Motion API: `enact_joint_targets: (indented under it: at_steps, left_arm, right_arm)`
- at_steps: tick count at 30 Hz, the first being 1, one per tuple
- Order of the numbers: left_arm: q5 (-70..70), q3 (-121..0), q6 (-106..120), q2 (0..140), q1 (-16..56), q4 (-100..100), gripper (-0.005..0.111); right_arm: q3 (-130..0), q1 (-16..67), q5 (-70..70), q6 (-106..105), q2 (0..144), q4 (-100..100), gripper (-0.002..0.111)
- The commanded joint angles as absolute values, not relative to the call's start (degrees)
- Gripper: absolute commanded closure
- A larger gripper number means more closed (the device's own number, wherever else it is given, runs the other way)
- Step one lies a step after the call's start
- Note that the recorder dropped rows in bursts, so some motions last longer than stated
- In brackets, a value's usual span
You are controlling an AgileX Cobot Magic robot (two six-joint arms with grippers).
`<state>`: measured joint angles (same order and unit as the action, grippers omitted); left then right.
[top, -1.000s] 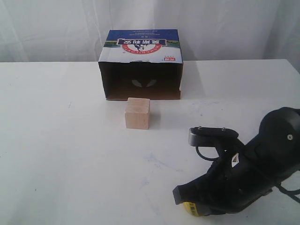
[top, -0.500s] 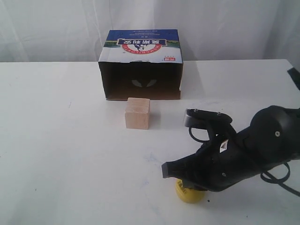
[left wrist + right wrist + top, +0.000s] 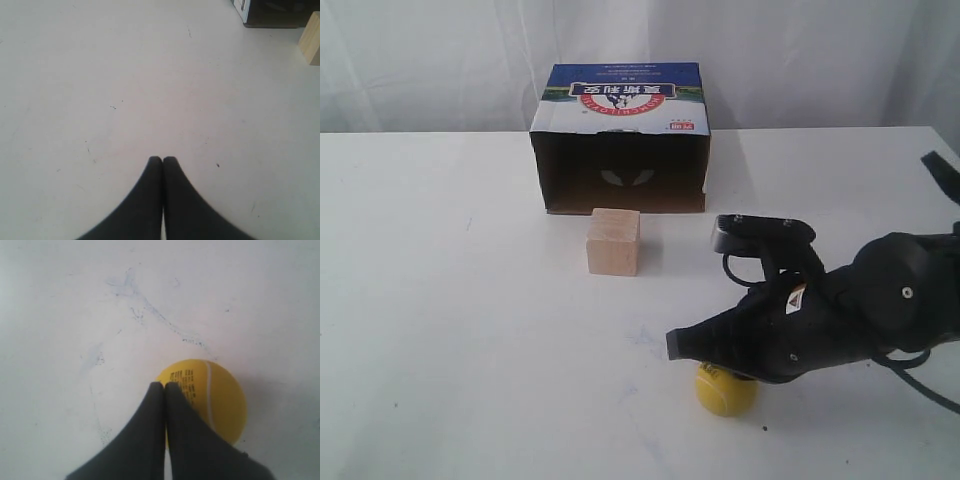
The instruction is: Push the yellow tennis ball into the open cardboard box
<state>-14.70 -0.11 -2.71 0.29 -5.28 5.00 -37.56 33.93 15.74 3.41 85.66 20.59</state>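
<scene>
Squeezing both fingers of my right gripper tight together, I hold nothing. The tips hang right over the yellow tennis ball — I cannot tell if they touch it. The ball sits on the white table, well apart from the open cardboard box at the back. A pale wooden cube stands just before the box's dark mouth. My left gripper is pressed closed too — holding nothing.

A white table, faintly scuffed, stands before a pale draped curtain
</scene>
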Motion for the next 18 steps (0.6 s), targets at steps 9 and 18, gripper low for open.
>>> enact_joint_targets:
  at_steps: [9,18]
  left_arm:
    - [-14.7,0.0,-2.6,0.0,-5.0,5.6,0.107]
    - [-14.7,0.0,-2.6,0.0,-5.0,5.6,0.107]
  right_arm:
    - [-43.9,33.7,16.8,2.8,84.7,14.6,0.108]
    - [-44.5,34.7,33.5,6.7,80.5,14.6,0.108]
